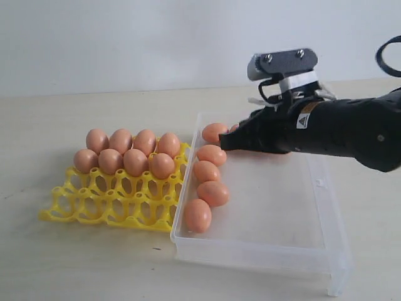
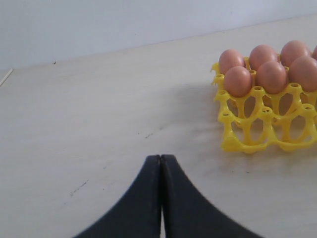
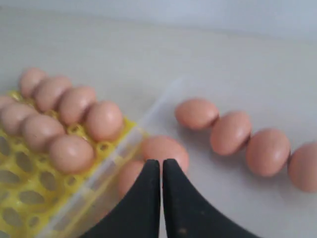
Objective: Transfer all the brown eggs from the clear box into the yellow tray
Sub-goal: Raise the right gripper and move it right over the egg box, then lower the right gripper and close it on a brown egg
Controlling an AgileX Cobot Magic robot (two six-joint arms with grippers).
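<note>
Several brown eggs (image 1: 125, 153) fill the two back rows of the yellow tray (image 1: 106, 207). More brown eggs (image 1: 211, 154) lie in a line along the left wall of the clear box (image 1: 263, 254). My right gripper (image 1: 224, 143) hangs over the box's back left corner, shut with nothing between its fingers. In the right wrist view that gripper (image 3: 161, 161) sits just above one egg (image 3: 166, 148), with a row of eggs (image 3: 232, 131) beyond it. My left gripper (image 2: 161, 156) is shut and empty over bare table, apart from the tray (image 2: 247, 144). It is out of the exterior view.
The tray's two front rows of cups (image 1: 119, 200) hold nothing. The tray sits against the box's left wall (image 1: 185, 188). The front right part of the box floor (image 1: 282, 200) is bare. Pale tabletop (image 1: 62, 263) surrounds both.
</note>
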